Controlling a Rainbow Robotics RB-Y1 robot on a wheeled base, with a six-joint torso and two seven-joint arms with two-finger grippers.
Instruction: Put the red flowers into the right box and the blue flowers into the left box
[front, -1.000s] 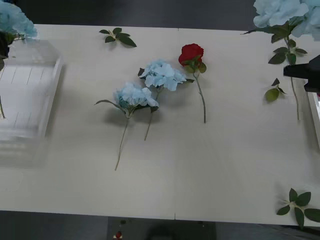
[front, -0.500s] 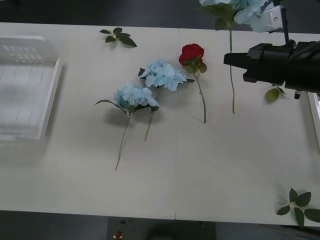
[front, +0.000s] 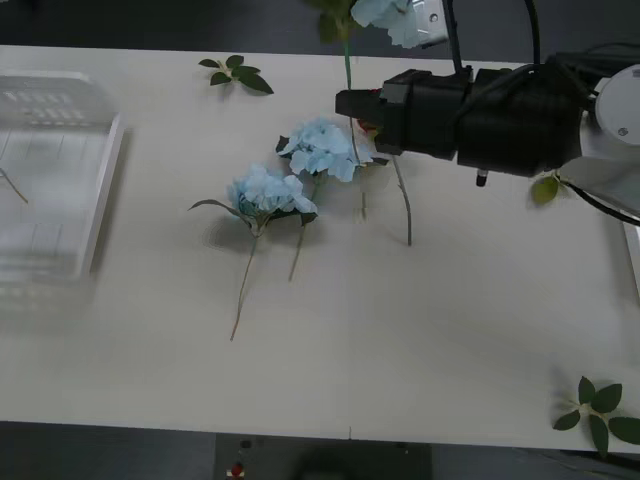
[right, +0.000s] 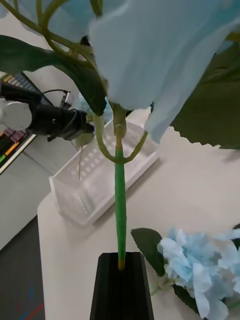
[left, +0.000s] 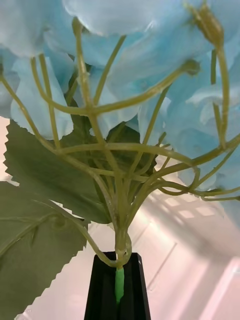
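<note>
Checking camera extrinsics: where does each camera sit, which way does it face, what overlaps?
Front: above the arms, looking down on the table; right arm reaches across, right hand holding a blue flower.
Right wrist: on that arm, looking past its shut fingers up the stem toward the left box.
Left wrist: on the left arm; left hand shut on another blue flower.
Shared: front and right wrist both see the left box.

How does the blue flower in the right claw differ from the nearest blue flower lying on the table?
The held flower stands upright in the air, its stem pinched in the shut right claw; the table flower lies flat, untouched. The held flower's head is raised above the table; the table flower's rests on it. Both are pale blue with green stems and leaves.
</note>
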